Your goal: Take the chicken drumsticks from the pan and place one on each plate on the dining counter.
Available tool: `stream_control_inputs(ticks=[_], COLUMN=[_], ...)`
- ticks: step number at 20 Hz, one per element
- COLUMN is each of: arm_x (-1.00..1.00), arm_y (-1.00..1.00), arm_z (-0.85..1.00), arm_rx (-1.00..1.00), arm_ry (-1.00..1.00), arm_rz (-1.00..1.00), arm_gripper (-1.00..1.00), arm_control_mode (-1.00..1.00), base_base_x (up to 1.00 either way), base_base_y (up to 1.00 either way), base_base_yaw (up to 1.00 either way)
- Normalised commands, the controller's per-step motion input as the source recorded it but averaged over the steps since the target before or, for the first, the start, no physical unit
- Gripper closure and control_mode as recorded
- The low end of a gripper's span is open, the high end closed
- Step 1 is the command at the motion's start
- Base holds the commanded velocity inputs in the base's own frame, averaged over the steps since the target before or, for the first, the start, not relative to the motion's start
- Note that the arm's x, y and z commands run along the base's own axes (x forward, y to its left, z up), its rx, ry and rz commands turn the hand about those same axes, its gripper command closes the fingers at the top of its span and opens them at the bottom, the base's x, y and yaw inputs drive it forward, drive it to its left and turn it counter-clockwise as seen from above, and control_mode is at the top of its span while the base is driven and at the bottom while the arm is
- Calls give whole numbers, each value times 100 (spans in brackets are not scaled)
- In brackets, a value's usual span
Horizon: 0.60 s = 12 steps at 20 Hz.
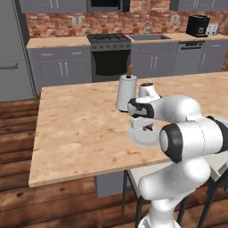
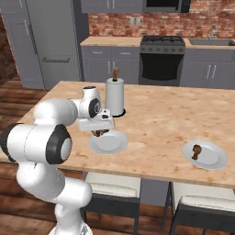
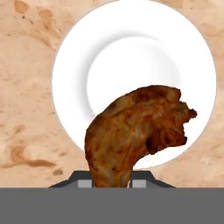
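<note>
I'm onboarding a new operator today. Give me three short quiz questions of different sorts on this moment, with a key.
1. True or false: the far plate already holds a drumstick.
2. What is the gripper shut on?
A) paper towel roll
B) a drumstick
C) nothing
3. Fill in: the near plate lies under the gripper on the ____ counter.

Key: 1 true; 2 B, a second drumstick; 3 dining.
</note>
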Motion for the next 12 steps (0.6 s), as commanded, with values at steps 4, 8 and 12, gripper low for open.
stream_control_inputs(ticks=[4,8,12], arm_x=[55,48,14], arm_y=[-10,-4,0], arm_z=[-48,-45,-36], arm_rx=[0,0,0], arm_ry=[11,11,14], arm_rz=[10,9,4], arm_gripper=[100,100,100], arm_control_mode=[-100,-100,-100], base_base_x=[0,0,0], base_base_y=[0,0,0], base_base_yaw=[0,0,0])
